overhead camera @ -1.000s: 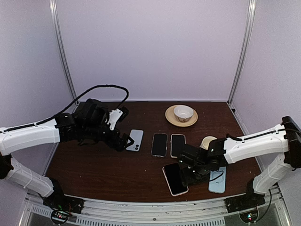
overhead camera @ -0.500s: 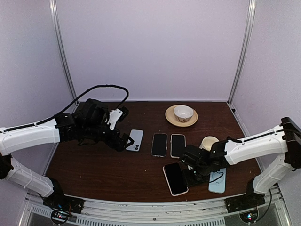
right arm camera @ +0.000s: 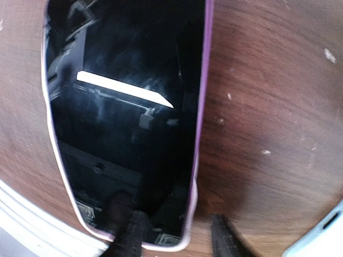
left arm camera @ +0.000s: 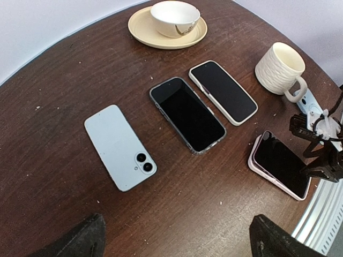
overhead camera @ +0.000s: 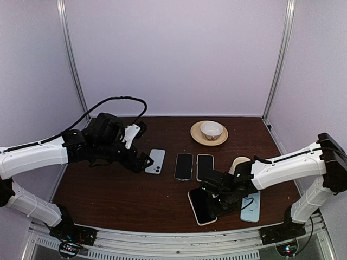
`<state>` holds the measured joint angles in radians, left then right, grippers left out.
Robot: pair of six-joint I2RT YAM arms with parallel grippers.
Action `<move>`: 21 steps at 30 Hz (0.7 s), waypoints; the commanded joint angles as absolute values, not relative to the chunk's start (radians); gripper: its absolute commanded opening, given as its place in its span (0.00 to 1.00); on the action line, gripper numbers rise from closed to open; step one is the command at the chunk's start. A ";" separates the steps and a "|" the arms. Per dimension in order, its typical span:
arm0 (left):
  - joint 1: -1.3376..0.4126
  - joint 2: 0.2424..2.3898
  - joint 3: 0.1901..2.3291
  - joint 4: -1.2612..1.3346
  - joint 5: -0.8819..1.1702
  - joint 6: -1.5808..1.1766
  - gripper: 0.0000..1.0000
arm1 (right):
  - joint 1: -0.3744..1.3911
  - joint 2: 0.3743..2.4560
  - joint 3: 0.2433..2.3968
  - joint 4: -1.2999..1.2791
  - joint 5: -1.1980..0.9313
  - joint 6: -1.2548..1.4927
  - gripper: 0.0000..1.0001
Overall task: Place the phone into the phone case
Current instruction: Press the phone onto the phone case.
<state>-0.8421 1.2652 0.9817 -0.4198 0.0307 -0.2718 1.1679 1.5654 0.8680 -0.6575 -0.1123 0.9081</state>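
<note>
A phone with a dark screen sits in a lilac-rimmed phone case (overhead camera: 200, 206) at the near middle of the table, also in the left wrist view (left arm camera: 280, 164) and filling the right wrist view (right arm camera: 123, 107). My right gripper (overhead camera: 213, 202) is low over its near right corner (right arm camera: 177, 241). The jaws are a little apart: one fingertip (right arm camera: 128, 235) is on the screen, the other (right arm camera: 224, 241) on the table beside the case's edge. My left gripper (overhead camera: 144, 161) hovers wide open and empty above the table (left arm camera: 177, 241), near a light blue phone (left arm camera: 120, 146) lying face down.
Two more phones (overhead camera: 184, 166) (overhead camera: 204, 167) lie side by side mid-table. A cream mug (overhead camera: 239, 163) stands behind the right gripper. A bowl on a saucer (overhead camera: 211, 130) is at the back. A light blue case or phone (overhead camera: 251, 207) lies right of the right gripper.
My right gripper has shifted slightly left over the phone's near right end. The phone and the left arm have hardly moved.
</note>
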 commanded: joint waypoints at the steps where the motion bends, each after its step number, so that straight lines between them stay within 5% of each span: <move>1: -0.833 1.245 0.994 -0.395 0.038 -0.259 0.98 | 1.187 1.588 0.958 -0.840 -0.074 0.859 0.58; 7: -0.833 1.243 0.992 -0.394 0.034 -0.258 0.97 | 1.210 1.602 1.062 -0.875 -0.018 0.882 0.99; 21: -0.832 1.242 0.993 -0.394 0.056 -0.259 0.98 | 1.246 1.745 1.075 -0.740 0.011 0.976 1.00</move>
<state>-0.8391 1.2617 0.9817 -0.4202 0.0376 -0.2714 1.2335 1.7084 1.0672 -0.7670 -0.0250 0.9478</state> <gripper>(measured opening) 0.975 0.994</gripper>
